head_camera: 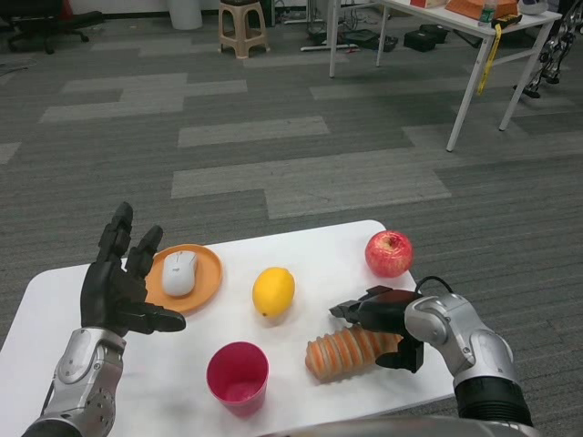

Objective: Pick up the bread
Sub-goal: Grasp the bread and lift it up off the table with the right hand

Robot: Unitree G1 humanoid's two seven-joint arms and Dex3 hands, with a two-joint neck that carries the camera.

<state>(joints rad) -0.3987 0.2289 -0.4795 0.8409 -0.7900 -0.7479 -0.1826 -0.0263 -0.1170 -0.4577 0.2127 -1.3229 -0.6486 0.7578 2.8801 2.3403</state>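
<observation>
Orange ridged bread (344, 354) lies at near right of table (36, 300), beside pink cup (238, 377). Right hand (383, 319) is over its right end, fingers reaching above it. Left hand (118, 287) hovers with fingers spread, empty.

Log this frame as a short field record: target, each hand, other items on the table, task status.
target: bread, ridged loaf lying on its side near the table's front right edge
right hand: right hand over the loaf's right end, fingers reaching above it; firm grip cannot be told
left hand: left hand raised over the table's left side, fingers spread, holding nothing
other items: lemon; apple; pink cup; white mouse on orange plate
surface: white table
status: bread not yet lifted
</observation>
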